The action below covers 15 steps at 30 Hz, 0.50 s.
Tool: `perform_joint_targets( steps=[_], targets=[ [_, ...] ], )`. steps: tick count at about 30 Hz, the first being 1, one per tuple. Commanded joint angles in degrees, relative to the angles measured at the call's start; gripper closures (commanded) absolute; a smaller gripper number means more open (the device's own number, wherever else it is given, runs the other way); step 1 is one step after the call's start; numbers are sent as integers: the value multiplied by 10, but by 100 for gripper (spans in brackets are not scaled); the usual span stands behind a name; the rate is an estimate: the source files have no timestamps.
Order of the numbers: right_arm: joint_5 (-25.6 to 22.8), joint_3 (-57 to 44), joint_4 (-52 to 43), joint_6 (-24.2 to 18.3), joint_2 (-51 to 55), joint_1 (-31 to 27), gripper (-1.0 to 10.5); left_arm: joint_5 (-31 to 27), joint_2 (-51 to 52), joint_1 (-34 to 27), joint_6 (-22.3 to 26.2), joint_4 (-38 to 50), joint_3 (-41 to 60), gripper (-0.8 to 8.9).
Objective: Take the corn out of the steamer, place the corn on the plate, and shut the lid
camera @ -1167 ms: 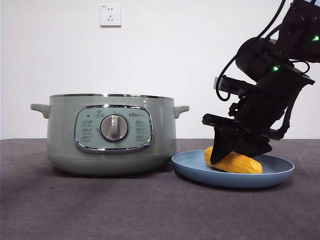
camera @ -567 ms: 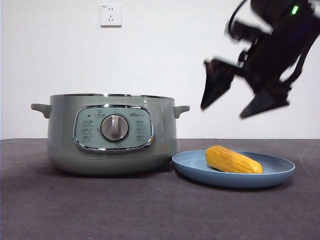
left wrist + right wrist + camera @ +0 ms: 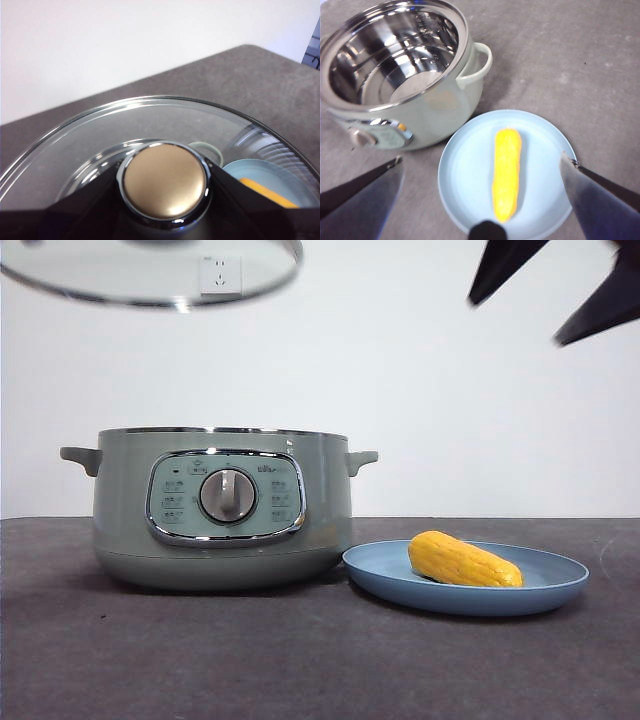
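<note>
corn (image 3: 465, 560) on plate (image 3: 560, 585), lid (image 3: 150, 275) aloft — steamer (image 3: 225, 505) open

Bright, even light — glare glints on the lid (image 3: 150, 275); the right gripper's fingers (image 3: 365, 200) blur softly.

Black, tapered hand (image 3: 480, 200) jaws

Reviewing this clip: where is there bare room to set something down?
Bare tabletop runs along the front of the steamer and plate. The steamer's pot is empty. The plate holds the corn with free rim beside it. It is crowded where plate meets steamer. The left gripper holds the lid above.
</note>
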<state>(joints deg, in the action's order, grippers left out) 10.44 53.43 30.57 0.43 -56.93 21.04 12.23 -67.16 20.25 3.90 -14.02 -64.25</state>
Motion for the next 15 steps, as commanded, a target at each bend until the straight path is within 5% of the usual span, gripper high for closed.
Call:
perform_joint_targets(
  steps=[1,15],
  targets=[
    [0,-4,29,2,35,1,379,4,-31,0,6,63,-5,821],
    [2,-4,127,17,97,1,379,3,-182,0,7,201,-5,822]
  ],
)
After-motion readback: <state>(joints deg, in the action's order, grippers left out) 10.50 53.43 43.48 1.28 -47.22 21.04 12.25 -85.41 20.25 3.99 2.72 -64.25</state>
